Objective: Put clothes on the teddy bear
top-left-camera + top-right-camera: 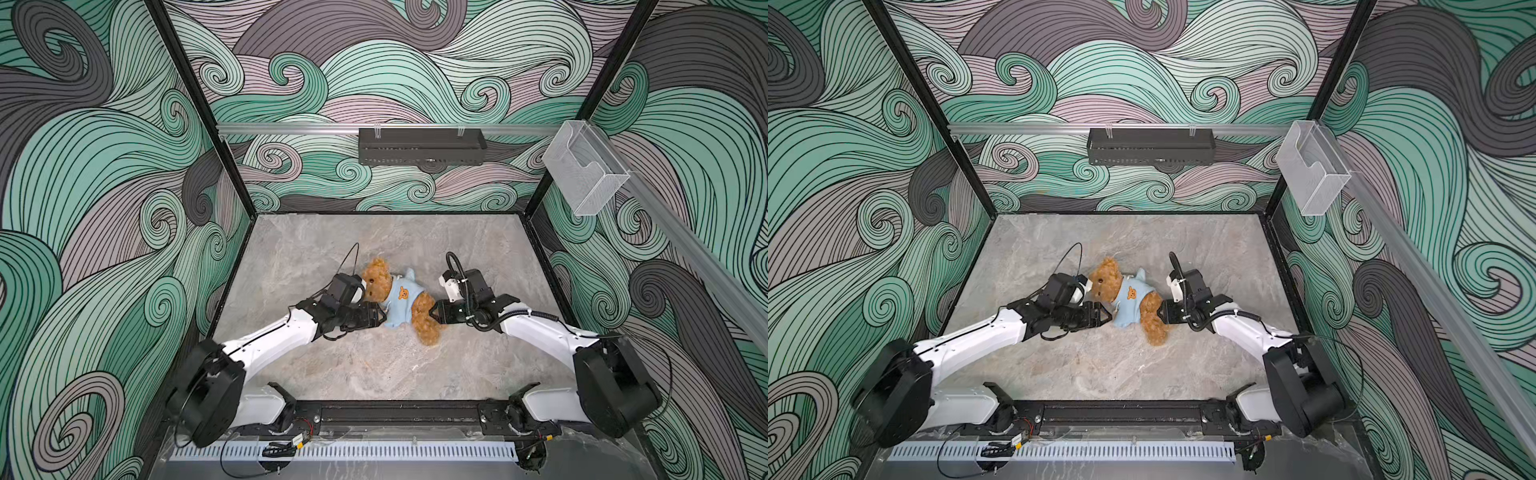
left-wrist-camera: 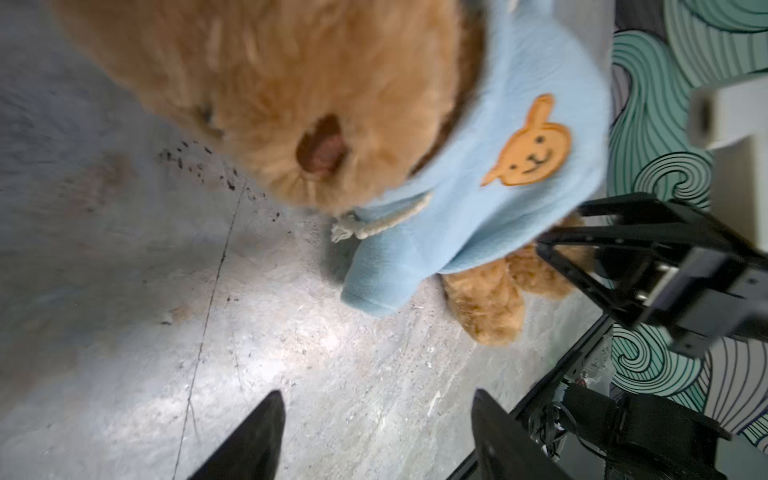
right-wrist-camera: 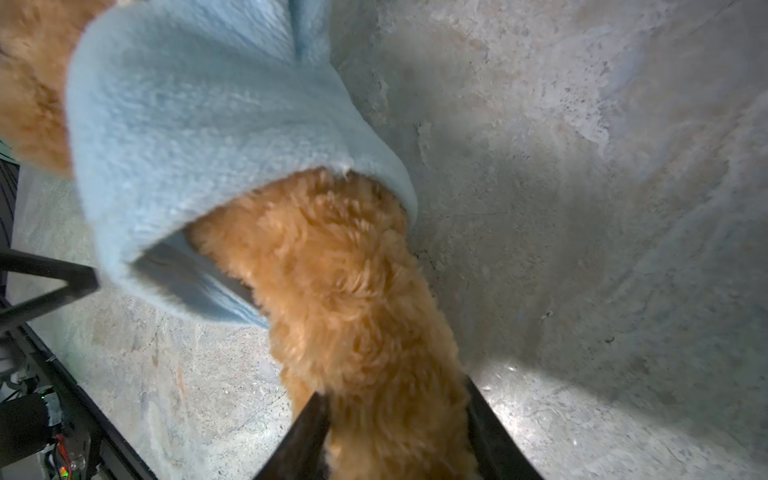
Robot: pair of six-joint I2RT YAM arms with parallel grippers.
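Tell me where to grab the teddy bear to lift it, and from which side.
Take the teddy bear by its bare leg below the blue hoodie hem, coming from the right. It lies on its back, head left, and that leg sticks out narrow and free toward the right end effector.

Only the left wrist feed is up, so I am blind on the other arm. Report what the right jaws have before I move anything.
Observer: In the right wrist view one leg of the teddy bear lies between the jaws of the right gripper. I cannot tell whether they clamp it.
Operator: Give me the garment's hem.
Observer: In that view the hem of the blue garment sits around the bear's waist and gapes on one side, with bare fur below it.
Operator: Now the bear's far side.
Observer: In both top views a blue flap sticks out beyond the far shoulder. No paw shows from it.
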